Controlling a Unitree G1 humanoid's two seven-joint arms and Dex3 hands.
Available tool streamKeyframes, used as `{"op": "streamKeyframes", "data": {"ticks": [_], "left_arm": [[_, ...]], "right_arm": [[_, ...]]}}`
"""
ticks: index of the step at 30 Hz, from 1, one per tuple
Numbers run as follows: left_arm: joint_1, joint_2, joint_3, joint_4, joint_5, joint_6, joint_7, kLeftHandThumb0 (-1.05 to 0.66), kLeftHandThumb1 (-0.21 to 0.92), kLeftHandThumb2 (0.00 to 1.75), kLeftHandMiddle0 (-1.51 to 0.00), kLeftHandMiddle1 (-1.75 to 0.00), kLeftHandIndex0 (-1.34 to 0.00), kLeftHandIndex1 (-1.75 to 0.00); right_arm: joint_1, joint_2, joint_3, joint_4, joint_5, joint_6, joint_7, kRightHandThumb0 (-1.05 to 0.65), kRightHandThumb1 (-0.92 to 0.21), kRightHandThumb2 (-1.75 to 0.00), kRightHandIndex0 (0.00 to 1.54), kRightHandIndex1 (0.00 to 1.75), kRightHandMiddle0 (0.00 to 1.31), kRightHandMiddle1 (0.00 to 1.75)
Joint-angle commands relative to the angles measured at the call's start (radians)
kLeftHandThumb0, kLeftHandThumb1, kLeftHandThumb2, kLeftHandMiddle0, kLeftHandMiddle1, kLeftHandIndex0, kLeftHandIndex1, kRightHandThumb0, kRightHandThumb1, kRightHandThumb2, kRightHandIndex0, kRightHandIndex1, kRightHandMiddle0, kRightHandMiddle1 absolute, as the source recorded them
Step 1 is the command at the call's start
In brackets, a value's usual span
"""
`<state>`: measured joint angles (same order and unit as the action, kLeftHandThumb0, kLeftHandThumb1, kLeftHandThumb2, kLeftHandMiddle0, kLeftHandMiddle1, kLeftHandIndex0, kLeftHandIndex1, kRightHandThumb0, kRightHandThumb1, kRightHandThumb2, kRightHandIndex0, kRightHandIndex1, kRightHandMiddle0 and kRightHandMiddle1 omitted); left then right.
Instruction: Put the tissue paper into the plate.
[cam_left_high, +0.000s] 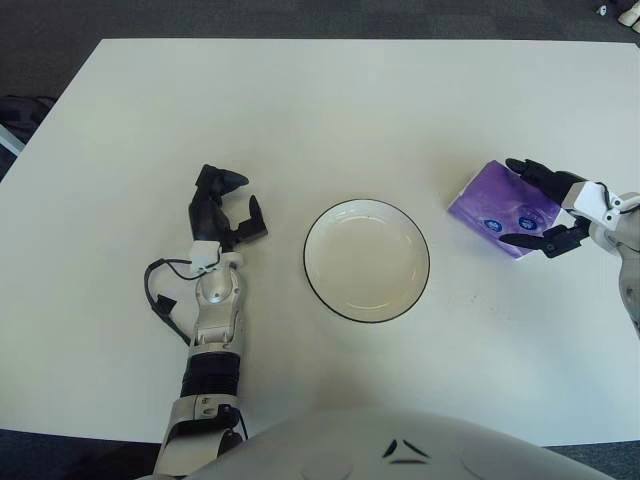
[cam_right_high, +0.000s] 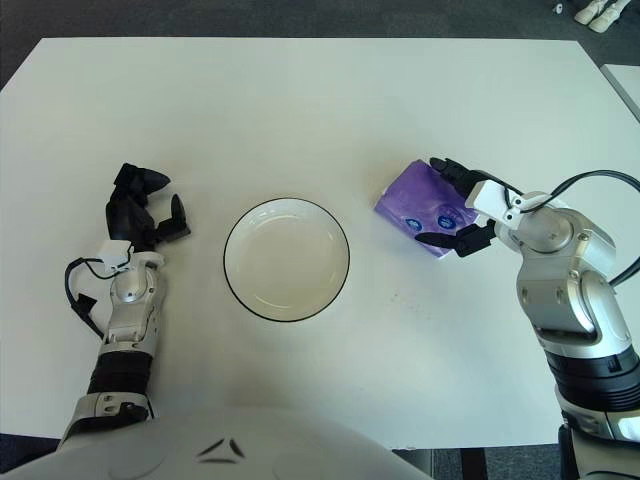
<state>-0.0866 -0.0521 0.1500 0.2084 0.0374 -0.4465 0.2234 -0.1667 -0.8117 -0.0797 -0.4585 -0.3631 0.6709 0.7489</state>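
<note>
A purple tissue pack (cam_left_high: 485, 208) lies on the white table, right of the white plate with a black rim (cam_left_high: 307, 262). My right hand (cam_left_high: 515, 203) reaches in from the right. Its upper fingers (cam_left_high: 530, 172) lie over the pack's far edge, and the thumb (cam_right_high: 440, 240) is over its near part, but the pack is not gripped, still down on the table. The plate holds nothing. My left hand (cam_left_high: 225, 205) shows left of the plate, fingers curled, holding nothing.
The white table (cam_left_high: 330, 110) runs wide behind the plate, with a dark floor beyond its edges. A black cable (cam_left_high: 160, 295) loops beside my left forearm. My right forearm (cam_right_high: 565, 300) comes in along the table's right side.
</note>
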Motion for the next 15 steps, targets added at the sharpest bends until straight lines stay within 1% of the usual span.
{"op": "streamKeyframes", "data": {"ticks": [1,3,8,13,15], "left_arm": [[0.042,-0.016,-0.005,0.061,-0.002,0.023,0.005,-0.01,0.20,1.44,-0.58,-1.68,-0.62,-1.75],[0.041,-0.018,-0.005,0.064,0.000,0.020,0.008,-0.01,0.19,1.45,-0.58,-1.69,-0.62,-1.75],[0.040,-0.021,-0.005,0.068,0.004,0.012,0.012,-0.01,0.19,1.47,-0.56,-1.72,-0.63,-1.75],[0.041,-0.025,-0.006,0.069,0.000,0.007,0.009,-0.01,0.24,1.41,-0.50,-1.74,-0.60,-1.74],[0.041,-0.028,-0.005,0.069,-0.005,0.004,0.008,-0.01,0.25,1.40,-0.49,-1.74,-0.60,-1.73]], "right_arm": [[-0.035,0.003,0.004,0.023,0.030,-0.005,-0.012,-0.91,-0.37,-0.80,0.00,0.00,0.00,0.00],[-0.063,0.003,0.010,0.023,0.038,0.003,-0.012,-0.91,-0.37,-0.80,0.00,0.00,0.00,0.00],[-0.095,0.001,0.022,0.027,0.042,-0.002,-0.032,-0.92,-0.36,-0.79,0.00,0.00,0.00,0.00],[-0.147,-0.017,0.053,0.040,0.030,0.012,-0.032,-0.91,-0.34,-0.80,0.00,0.00,0.00,0.00],[-0.158,-0.020,0.059,0.044,0.030,0.016,-0.030,-0.91,-0.33,-0.81,0.00,0.00,0.00,0.00]]}}
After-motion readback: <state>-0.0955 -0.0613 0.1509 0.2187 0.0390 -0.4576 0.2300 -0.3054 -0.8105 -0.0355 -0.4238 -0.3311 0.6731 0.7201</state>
